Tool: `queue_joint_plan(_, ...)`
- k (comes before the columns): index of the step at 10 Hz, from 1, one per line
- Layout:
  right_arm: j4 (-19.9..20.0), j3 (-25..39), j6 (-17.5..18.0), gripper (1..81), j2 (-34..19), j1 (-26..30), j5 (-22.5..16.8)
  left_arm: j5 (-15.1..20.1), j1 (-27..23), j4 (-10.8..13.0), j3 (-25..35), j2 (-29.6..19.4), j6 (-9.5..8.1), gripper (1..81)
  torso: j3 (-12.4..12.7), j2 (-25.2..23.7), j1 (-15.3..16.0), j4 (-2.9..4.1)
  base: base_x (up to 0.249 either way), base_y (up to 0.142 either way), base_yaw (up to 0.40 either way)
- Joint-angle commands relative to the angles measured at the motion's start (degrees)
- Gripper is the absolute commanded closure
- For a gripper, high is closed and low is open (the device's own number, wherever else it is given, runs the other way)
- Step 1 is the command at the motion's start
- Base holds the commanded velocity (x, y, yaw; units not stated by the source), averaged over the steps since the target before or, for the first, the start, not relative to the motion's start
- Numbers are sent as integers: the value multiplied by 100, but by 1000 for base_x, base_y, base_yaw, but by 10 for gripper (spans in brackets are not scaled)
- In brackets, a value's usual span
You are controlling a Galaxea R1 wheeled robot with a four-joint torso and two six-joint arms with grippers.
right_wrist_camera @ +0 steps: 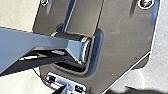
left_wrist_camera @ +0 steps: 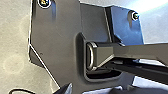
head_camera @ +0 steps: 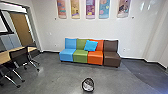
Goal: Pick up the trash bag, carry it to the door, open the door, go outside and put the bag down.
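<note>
The pale trash bag (head_camera: 88,87), seemingly lining the dark bin (head_camera: 84,80) near at twelve o'clock, is best approached slowly and squarely, with bumps avoided; neither gripper's state can be told.

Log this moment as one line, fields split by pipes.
scene: indoors | bin: on floor ahead, something pale inside | sofa: beyond bin, blue cushion on it | table: left, dark chair beside it

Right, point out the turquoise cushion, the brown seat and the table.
Turquoise cushion (head_camera: 90,46): head view, on its front face.
Brown seat (head_camera: 111,46): head view, on its backrest.
Table (head_camera: 4,55): head view, on its top.
</note>
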Motion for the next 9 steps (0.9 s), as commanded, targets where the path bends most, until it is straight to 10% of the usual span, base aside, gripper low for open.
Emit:
queue_joint_plan(1, -32, 32, -15, 10, 4, 184, -393, 338, -199, 47, 27, -11, 42, 10, 0, 0, 0, 0, 101, 0, 0)
queue_joint_plan(9, -32, -4, -15, 10, 13, 184, -393, 338, -199, 47, 27, -11, 42, 10, 0, 0, -5, 0, 109, 0, 0)
